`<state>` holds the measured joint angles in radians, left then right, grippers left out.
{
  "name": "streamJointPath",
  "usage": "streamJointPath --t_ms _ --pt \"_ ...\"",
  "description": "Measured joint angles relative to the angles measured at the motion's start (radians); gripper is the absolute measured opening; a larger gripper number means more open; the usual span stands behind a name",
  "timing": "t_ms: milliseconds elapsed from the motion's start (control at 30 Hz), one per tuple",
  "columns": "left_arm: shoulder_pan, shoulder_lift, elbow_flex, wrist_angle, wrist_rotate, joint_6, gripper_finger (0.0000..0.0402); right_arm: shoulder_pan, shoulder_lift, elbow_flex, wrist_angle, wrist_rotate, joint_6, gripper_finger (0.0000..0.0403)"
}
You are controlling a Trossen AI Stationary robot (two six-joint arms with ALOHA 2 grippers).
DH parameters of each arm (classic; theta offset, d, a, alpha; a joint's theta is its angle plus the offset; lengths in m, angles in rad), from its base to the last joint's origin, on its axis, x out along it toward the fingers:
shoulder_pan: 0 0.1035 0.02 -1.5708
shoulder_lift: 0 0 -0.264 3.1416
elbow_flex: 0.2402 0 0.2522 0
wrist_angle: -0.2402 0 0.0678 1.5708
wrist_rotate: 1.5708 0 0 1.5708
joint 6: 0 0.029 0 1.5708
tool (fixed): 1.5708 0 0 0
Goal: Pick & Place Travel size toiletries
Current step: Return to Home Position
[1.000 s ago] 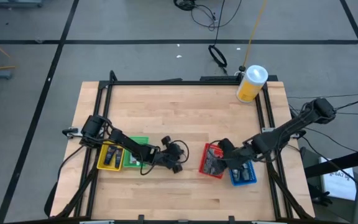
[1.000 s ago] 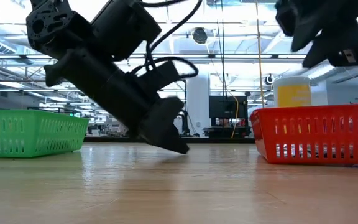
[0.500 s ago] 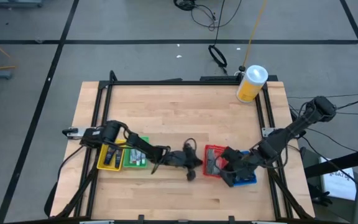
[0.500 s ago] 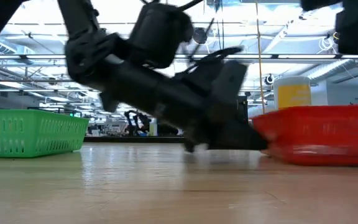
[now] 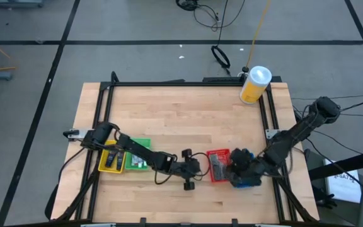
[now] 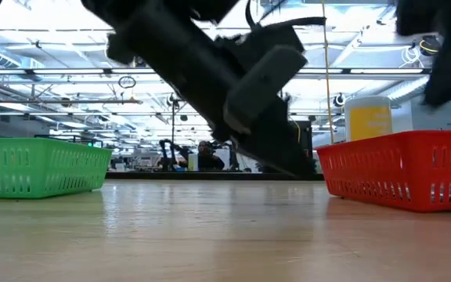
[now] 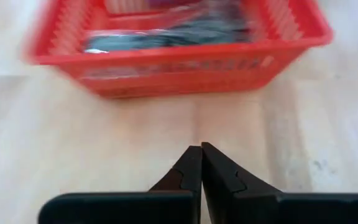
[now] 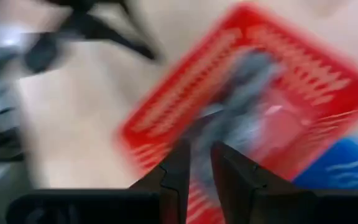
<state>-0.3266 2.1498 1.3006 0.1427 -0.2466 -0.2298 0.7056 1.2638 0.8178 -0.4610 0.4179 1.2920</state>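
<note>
1. The tabletop point(image 5: 181, 113) lies bare and wide beyond both grippers, out to its black frame. A yellow canister point(image 5: 255, 84) stands at the far corner, well apart from them.
2. The green bin point(image 5: 142, 144) and yellow bin point(image 5: 101, 161) sit behind the left gripper, along its arm.
3. The left gripper point(image 7: 201, 149), fingers pressed together and empty, hovers just short of the red bin's point(image 7: 179, 59) near wall, bare wood between.
4. The right gripper point(image 8: 199, 152), fingers a narrow gap apart and empty, hangs over the red bin, just beside the blue bin point(image 5: 252, 181).
5. The travel size toiletries point(image 7: 166, 36), dark packets, lie inside the red bin, ahead of the left gripper and beneath the right.
</note>
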Motion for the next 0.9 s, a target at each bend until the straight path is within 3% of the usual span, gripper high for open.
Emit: streamJointPath --t_ms 100,267,333,433,633,800,900 --pt "-0.005 -0.052 0.000 -0.142 -0.103 -0.054 0.0005 -0.099 -0.001 -0.065 -0.015 0.017 -0.047 0.0050" --pt "0.017 -0.124 -0.001 -0.355 -0.248 -0.176 0.0007 -0.332 -0.009 -0.099 -0.013 0.034 -0.260 0.0033" --pt "0.028 -0.141 0.000 -0.408 -0.269 -0.208 0.0009 -0.420 -0.009 -0.099 -0.009 -0.022 -0.337 0.0025" --pt "0.036 -0.142 -0.001 -0.452 -0.271 -0.228 0.0003 -0.511 -0.008 -0.099 -0.011 -0.218 -0.413 0.0013" --pt "0.036 -0.142 -0.001 -0.461 -0.261 -0.262 0.0006 -0.509 -0.009 -0.099 -0.039 -0.371 -0.380 0.0003" --pt "0.035 -0.164 -0.001 -0.482 -0.263 -0.250 0.0006 -0.475 -0.009 -0.099 -0.056 -0.338 -0.347 0.0001" --pt "0.035 -0.215 -0.002 -0.562 -0.306 -0.249 0.0008 -0.474 -0.009 -0.099 -0.039 -0.272 -0.420 0.0002"
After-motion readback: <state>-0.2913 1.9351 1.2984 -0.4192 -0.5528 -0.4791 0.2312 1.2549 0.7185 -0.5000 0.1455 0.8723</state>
